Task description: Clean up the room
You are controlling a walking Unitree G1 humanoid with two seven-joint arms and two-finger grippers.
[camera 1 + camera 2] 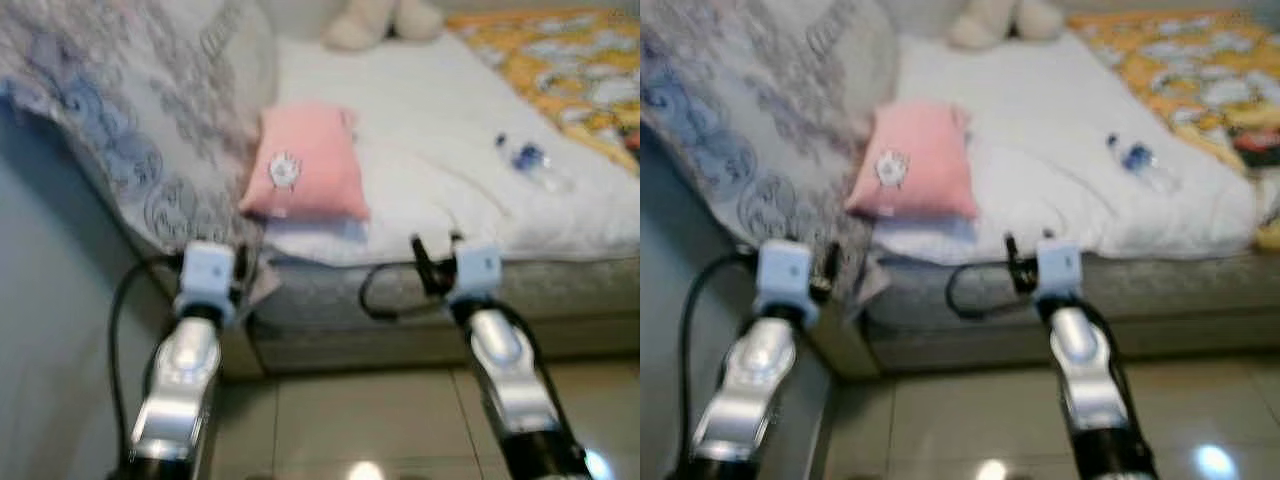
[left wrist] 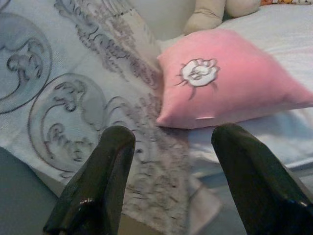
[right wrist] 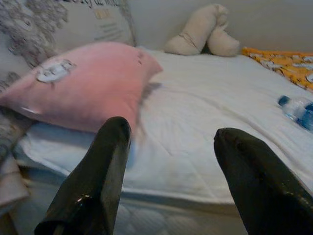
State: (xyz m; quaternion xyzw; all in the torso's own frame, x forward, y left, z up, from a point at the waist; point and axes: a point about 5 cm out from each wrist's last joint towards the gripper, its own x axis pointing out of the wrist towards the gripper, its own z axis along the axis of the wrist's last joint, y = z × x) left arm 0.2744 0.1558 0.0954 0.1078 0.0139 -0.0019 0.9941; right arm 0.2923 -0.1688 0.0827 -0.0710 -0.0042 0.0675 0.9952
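Patterned blanket [image 1: 130,130]: it is draping over the left corner of the bed [image 1: 420,290] and hanging down past the mattress edge, its folded hem sitting just beside the left claw.
Left gripper [image 2: 168,188]: it is hovering low at the bed's left corner with its fingers standing wide apart and holding nothing; the pink pillow is lying beyond them.
Pink pillow [image 1: 305,165]: it is lying tilted on the white sheet [image 1: 430,130] near the front edge, its left side touching the blanket.
Right gripper [image 3: 171,176]: it is hanging in front of the mattress edge, claw wide and empty, facing the sheet to the right of the pillow.
Water bottle [image 1: 528,160]: probably the clearest stray item, it is lying on its side on the sheet, well apart from both claws.
Plush toy [image 1: 385,20]: it is resting at the far end of the bed.
Yellow quilt [image 1: 560,60]: it is covering the far right side.
Risk: the head views are looking blurred, so a reach may be misjudged; the left fingers could be snagging the loose blanket hem, and a nudged bottle may be rolling off the bed.
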